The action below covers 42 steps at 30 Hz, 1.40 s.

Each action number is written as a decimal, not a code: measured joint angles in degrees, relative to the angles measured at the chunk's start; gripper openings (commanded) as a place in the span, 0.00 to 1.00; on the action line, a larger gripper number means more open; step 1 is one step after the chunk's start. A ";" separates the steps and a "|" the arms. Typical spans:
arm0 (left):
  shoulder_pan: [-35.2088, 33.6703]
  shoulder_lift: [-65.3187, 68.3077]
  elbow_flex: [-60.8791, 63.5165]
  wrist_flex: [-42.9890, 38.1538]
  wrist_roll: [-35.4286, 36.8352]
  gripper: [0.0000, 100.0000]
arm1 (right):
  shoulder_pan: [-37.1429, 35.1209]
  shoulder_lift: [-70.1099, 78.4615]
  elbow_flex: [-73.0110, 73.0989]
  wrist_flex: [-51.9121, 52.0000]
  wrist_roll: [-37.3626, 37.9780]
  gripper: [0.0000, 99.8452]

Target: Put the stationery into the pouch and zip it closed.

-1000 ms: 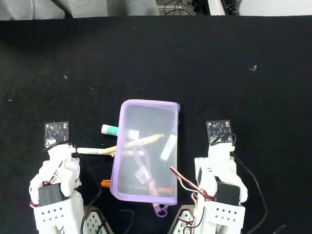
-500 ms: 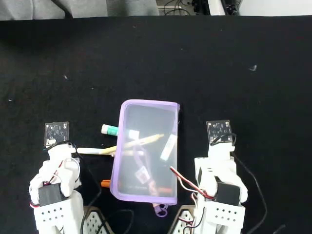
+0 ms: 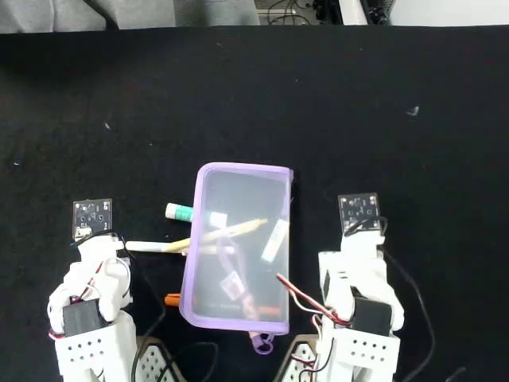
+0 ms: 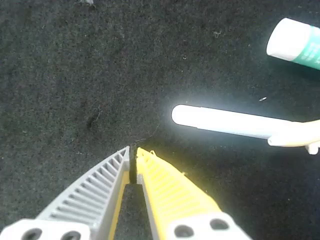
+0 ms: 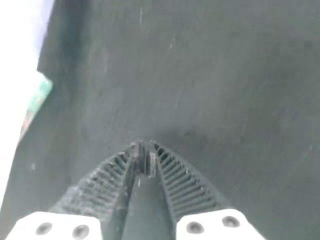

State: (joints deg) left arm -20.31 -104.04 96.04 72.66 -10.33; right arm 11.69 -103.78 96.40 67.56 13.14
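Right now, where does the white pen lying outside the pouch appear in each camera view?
High view: the white pen lies left of the pouch, beside the left arm.
Left wrist view: the pen lies crosswise just beyond the shut left gripper.
Right wrist view: the pouch's pale edge beside the shut right gripper.
Landmark: the green-and-white tube near the pen, in the high and left wrist views.

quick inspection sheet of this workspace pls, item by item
surface: black cloth, flat.
job's things: clear purple-edged pouch centre, several items showing through it; white pen, green-and-white tube and an orange item lie at its side.
clutter: white specks.
grippers: left gripper shut, empty; right gripper shut, empty; both over bare cloth.
cables: red-and-white wires on right arm.
surroundings: grey fabric past the far edge.
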 measured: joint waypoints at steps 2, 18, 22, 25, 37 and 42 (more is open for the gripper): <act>0.00 0.00 0.00 0.00 0.00 0.03 | 0.00 0.00 -0.18 -4.84 4.13 0.03; 0.00 0.00 0.00 0.00 0.00 0.03 | -24.26 0.00 -15.56 3.69 16.79 0.36; 0.00 0.00 0.00 0.00 0.00 0.03 | -33.14 0.00 -18.46 6.24 14.77 0.35; 0.00 0.00 0.00 0.00 0.00 0.03 | -37.80 0.00 -18.55 6.77 14.15 0.35; 0.00 0.00 0.00 0.00 0.00 0.03 | -53.54 24.44 -31.56 7.82 9.76 0.35; 0.00 0.00 0.00 0.00 0.00 0.03 | -65.32 37.36 -42.55 13.63 7.91 0.35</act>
State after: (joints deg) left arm -20.31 -104.04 96.04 72.66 -10.33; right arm -53.63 -66.42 53.85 81.19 21.05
